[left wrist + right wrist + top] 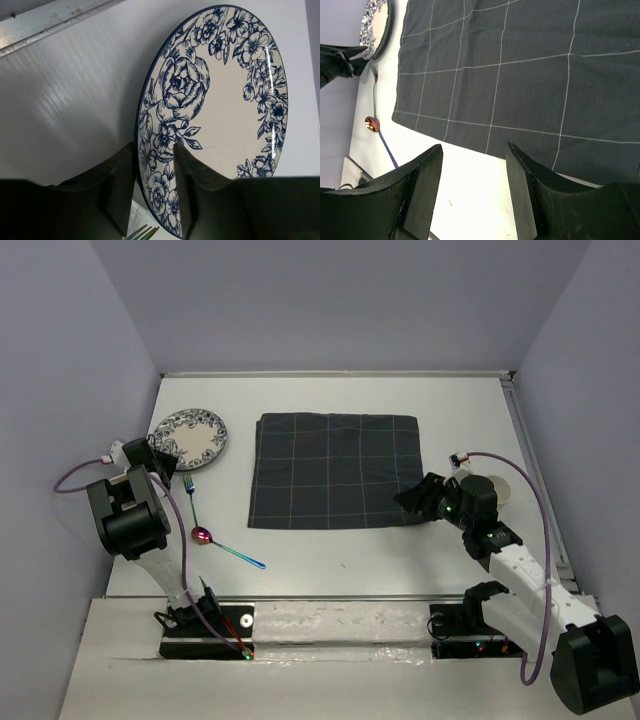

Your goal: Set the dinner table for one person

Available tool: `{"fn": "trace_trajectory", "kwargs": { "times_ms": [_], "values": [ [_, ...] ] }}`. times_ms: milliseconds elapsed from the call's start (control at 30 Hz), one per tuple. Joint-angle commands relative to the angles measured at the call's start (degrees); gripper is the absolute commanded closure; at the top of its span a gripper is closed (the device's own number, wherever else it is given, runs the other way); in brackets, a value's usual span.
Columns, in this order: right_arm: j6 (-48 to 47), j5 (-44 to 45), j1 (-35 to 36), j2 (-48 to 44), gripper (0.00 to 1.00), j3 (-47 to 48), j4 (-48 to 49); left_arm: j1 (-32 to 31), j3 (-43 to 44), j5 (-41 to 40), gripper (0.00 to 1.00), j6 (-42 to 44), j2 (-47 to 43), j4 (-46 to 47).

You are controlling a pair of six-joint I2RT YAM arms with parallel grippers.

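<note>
A white plate with blue flowers [190, 436] lies at the far left of the white dinner table [330, 560]. My left gripper [163, 455] is at its near left rim. In the left wrist view the plate [220, 95] has its rim between my left gripper's [154, 147] jaws, which are closing on it. A fork [189, 495] and a spoon [205, 535] with iridescent handles lie near the plate. A dark grey gridded cloth [335, 470] lies flat in the middle. My right gripper [408, 502] is open and empty at the cloth's near right corner [475, 147].
A pale round cup-like thing [502, 488] sits partly hidden behind my right wrist. Fork tines [142, 232] show just below the plate. The right wrist view shows the cloth [520, 75], plate [376, 20] and spoon [371, 125]. Grey walls enclose the table.
</note>
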Motion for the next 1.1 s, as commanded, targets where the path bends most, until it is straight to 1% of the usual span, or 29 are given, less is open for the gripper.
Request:
{"fn": "trace_trajectory", "kwargs": {
  "times_ms": [0, 67, 133, 167, 200, 300, 400, 467, 533, 700, 767, 900, 933, 1067],
  "values": [
    [-0.26, 0.28, 0.47, -0.43, 0.41, 0.06, 2.89, 0.38, 2.32, -1.31, 0.57, -0.37, 1.87, 0.89],
    [-0.17, 0.46, 0.47, -0.35, 0.41, 0.41, 2.80, 0.47, 3.99, -1.05, 0.58, 0.07, 2.75, 0.10],
    [-0.25, 0.63, 0.47, -0.08, 0.41, 1.02, 2.72, 0.47, 4.87, -0.53, 0.72, 0.68, 4.07, -0.17],
    [-0.08, 0.72, 0.47, 0.27, 0.41, 1.20, 2.63, 0.47, 5.40, -0.35, 0.82, 0.68, 4.33, -0.08],
    [-0.17, 0.81, 0.47, 0.36, 0.41, 1.38, 2.72, 0.47, 5.75, 0.09, 1.00, 0.60, 4.86, -0.08],
    [0.01, 1.34, 0.99, 1.06, 0.42, 1.64, 2.63, 0.56, 7.07, 2.45, 1.00, 0.33, 4.87, 0.97],
    [-0.08, 1.77, 1.00, 2.03, 0.42, 1.90, 2.54, 0.47, 6.72, 4.83, 1.00, -1.07, 1.89, 6.06],
    [0.18, 2.39, 1.00, 1.94, 0.42, 1.99, 2.10, 0.47, 8.03, 6.94, 1.00, -2.65, 0.91, 9.39],
    [0.27, 4.31, 1.00, -0.07, 0.42, 1.47, 2.19, 0.47, 9.61, 9.66, 1.00, -3.88, -0.05, 11.16],
    [-1.66, 5.73, 1.00, -3.24, 0.40, 3.57, -2.46, 0.03, 14.80, 13.80, 1.00, -5.29, -3.39, 12.13],
    [-2.10, 5.91, 1.00, -4.30, 0.40, 5.24, -4.49, -0.14, 16.12, 16.25, 1.00, -6.26, -6.37, 12.48],
    [-2.45, 7.84, 1.00, -6.76, 0.40, 6.47, -7.39, -1.02, 15.78, 19.42, 1.00, -6.79, -10.51, 12.93],
    [-2.45, 8.28, 1.00, -7.20, 0.40, 6.82, -7.65, -1.28, 15.25, 19.95, 1.00, -7.40, -12.87, 13.45],
    [-2.63, 9.77, 1.00, -8.26, 0.40, 7.97, -9.32, -3.30, 11.30, 21.27, 1.00, -9.42, -19.56, 14.68]
  ]
}}
